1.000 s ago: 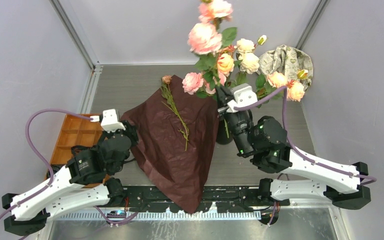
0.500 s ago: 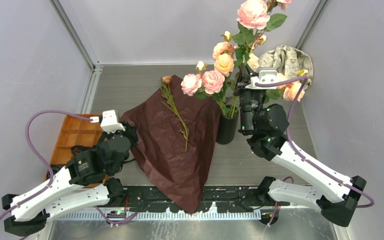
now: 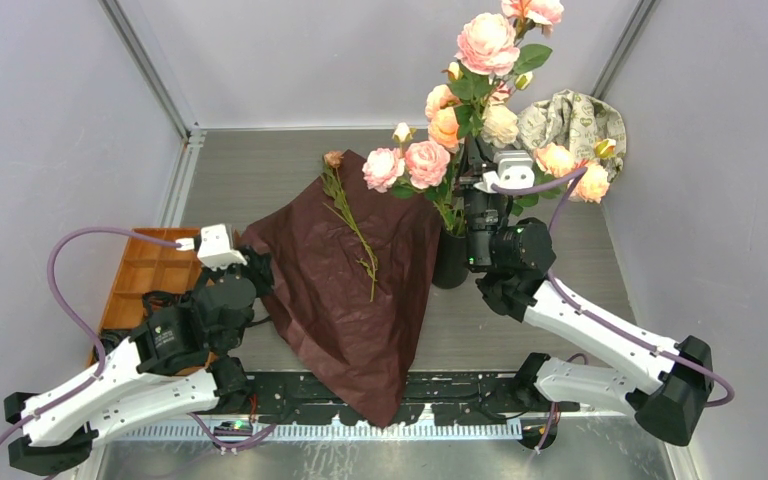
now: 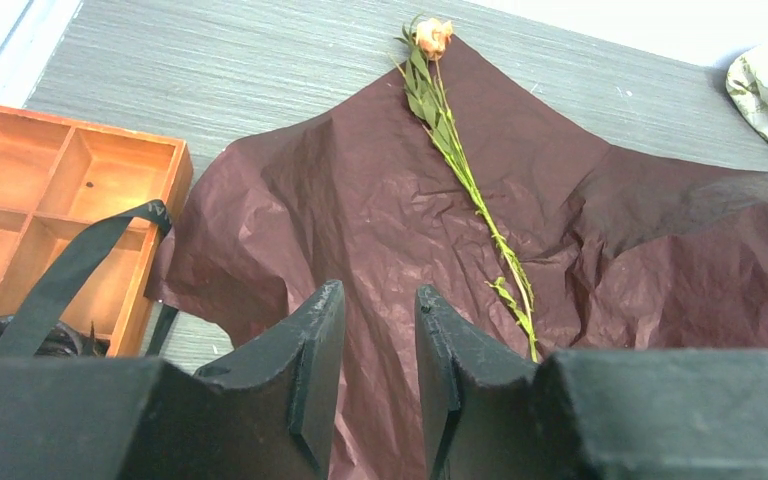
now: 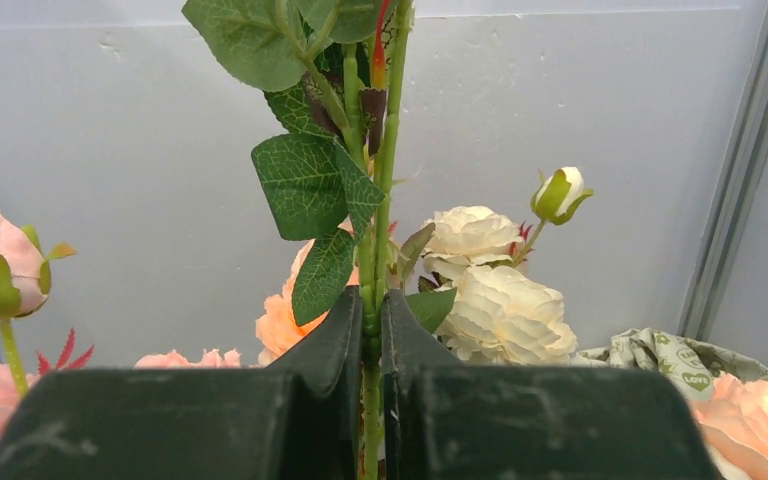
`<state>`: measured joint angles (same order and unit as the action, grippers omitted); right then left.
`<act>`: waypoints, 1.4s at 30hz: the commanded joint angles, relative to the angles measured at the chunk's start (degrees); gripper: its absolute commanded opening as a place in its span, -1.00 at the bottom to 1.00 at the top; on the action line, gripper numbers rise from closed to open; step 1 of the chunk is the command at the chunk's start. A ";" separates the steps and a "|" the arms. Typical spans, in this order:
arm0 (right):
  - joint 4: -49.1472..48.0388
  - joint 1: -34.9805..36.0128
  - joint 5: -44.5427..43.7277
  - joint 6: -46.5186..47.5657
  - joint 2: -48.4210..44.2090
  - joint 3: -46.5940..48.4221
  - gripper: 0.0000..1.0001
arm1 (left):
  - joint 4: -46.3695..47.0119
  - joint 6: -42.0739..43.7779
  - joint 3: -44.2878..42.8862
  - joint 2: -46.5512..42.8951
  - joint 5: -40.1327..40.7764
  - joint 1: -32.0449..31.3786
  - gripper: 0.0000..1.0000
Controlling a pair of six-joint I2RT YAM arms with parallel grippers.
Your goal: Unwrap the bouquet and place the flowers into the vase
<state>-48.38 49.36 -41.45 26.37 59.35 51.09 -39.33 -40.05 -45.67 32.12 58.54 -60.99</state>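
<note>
The grey desk (image 3: 260, 170) carries the dark red wrapping paper (image 3: 350, 300), spread open and crumpled across its middle, with the near corner reaching the front edge. Right of the paper, the flowers (image 3: 460, 100) stand upright as a bunch of pink, peach and cream roses well above the surface. At the left edge sits an orange compartment tray (image 3: 145, 270), and a beige patterned cloth (image 3: 575, 120) lies at the far right corner, behind the blooms.

The black vase (image 3: 450, 262) stands just beside the paper's right edge, directly under the bunch. Stems run down to its mouth, though how deep they sit cannot be told.

The right hand (image 5: 370, 320) is pressed together on the green stems, pinching them below the leaves, above and just behind the vase.

The left hand (image 4: 378, 300) hovers low over the paper's near left side, its fingers a little apart with nothing between them, well apart from the bunch.

One thin loose stem (image 4: 465, 180) with a small peach bud lies on the paper beyond that hand. A black ribbon (image 4: 70, 275) drapes over the tray's edge.
</note>
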 commanded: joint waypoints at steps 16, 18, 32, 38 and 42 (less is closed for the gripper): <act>-10.24 -0.28 0.03 3.63 -3.32 -13.85 -0.98 | 6.92 1.10 0.85 1.63 1.27 0.12 -0.36; -10.22 -0.28 -0.75 2.33 -4.55 -15.67 -0.98 | 7.19 1.18 0.69 2.13 1.07 0.15 -0.37; 5.13 -0.27 -3.46 -12.82 -15.16 -22.84 -0.91 | 8.39 1.29 1.46 2.68 -0.08 0.11 -0.38; 14.13 -0.21 -1.95 -19.93 -14.96 -22.17 -0.76 | 8.42 1.21 1.38 3.06 -1.11 0.13 -0.37; 16.76 -0.19 -1.92 -22.83 -15.15 -22.77 -0.59 | 8.28 1.16 1.29 3.22 -1.54 0.14 -0.37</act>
<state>-34.98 49.25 -43.40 8.71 44.91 28.36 -33.91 -38.54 -44.05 35.16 56.93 -60.99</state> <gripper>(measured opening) 0.182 0.313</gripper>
